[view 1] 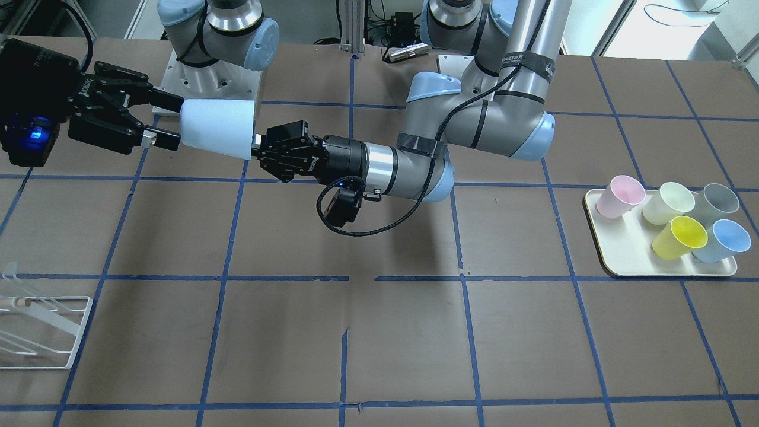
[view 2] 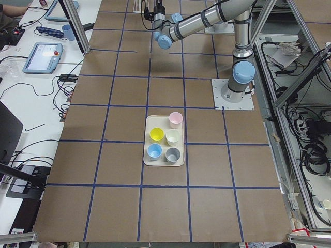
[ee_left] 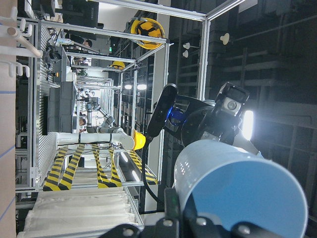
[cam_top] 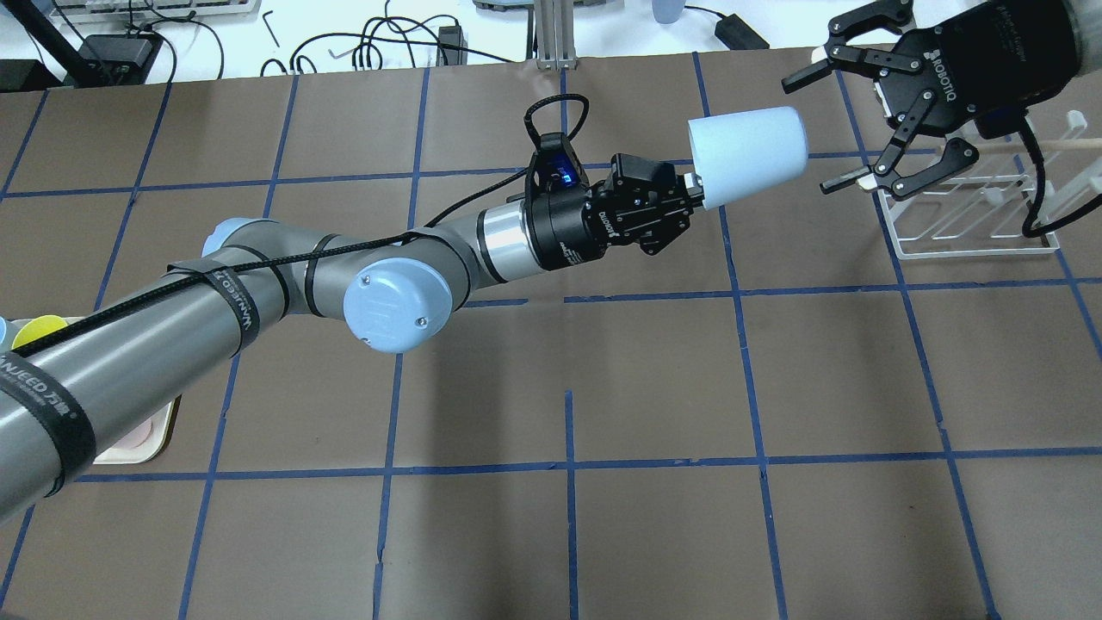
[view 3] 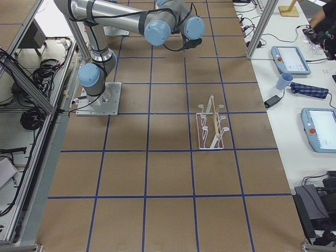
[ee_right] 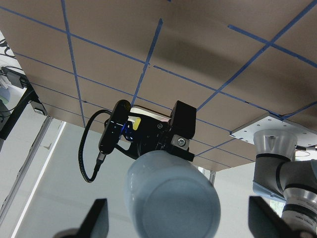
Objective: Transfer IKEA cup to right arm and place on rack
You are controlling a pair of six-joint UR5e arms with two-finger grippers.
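One table: brown, blue tape squares.
Left gripper: pinching the IKEA cup.
Right gripper: wide open, you see.
Rack: 8 o'clock.
Tray: 3 o'clock.

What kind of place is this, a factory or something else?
Most likely a robotics research lab, not a factory: a left arm and a right arm mounted on a table marked with a blue tape grid, control tablets on a side bench, and loose cables around the edges.

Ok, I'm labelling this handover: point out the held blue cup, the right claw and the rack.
IKEA cup [cam_top: 747,157], overhead view, side wall.
right claw [cam_top: 807,136], overhead view, between its fingertips.
rack [cam_top: 981,251], overhead view, base frame.
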